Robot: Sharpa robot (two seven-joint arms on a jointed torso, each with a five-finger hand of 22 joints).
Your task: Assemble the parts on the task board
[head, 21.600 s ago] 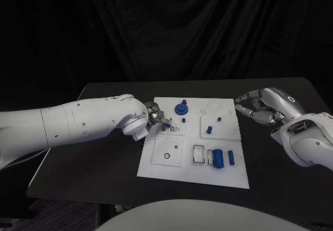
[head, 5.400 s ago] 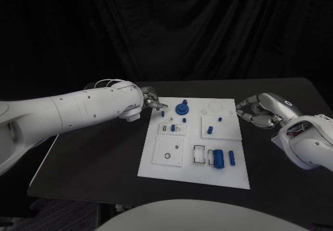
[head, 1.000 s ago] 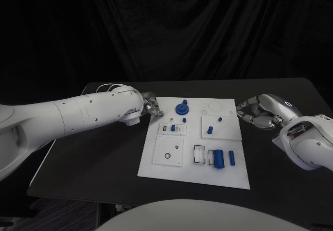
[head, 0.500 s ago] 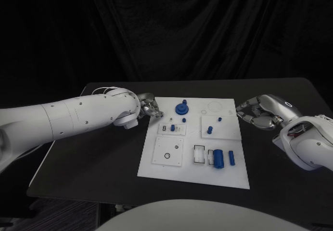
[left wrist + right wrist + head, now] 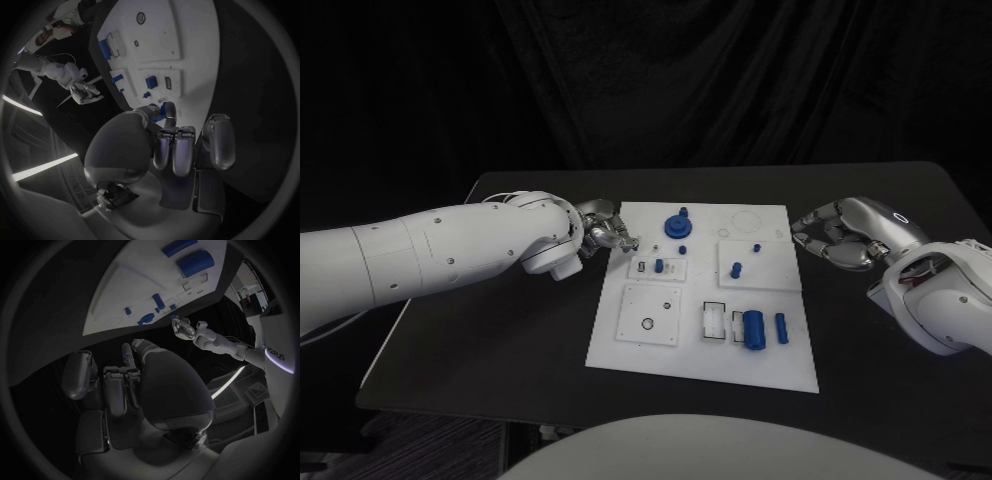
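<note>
The white task board (image 5: 733, 355) lies mid-table. On it are a blue knob (image 5: 679, 222), a big blue cylinder (image 5: 751, 328) and several small blue pegs, one standing in a white block (image 5: 658, 265). My left hand (image 5: 606, 238) is at the board's far left edge with its fingers curled. In the left wrist view that left hand (image 5: 181, 150) pinches a small blue peg (image 5: 167, 111) between thumb and finger. My right hand (image 5: 841, 238) hangs beside the board's right edge, fingers curled on nothing.
Bare black table (image 5: 488, 330) runs along both sides of the board. The board's near end carries a plate with a round hole (image 5: 648, 323) and two rectangular slots (image 5: 715, 320). Dark curtain stands behind the table.
My left arm has swung lower and the hand has slid a little toward me along the board's left edge. The right hand has stayed put.
</note>
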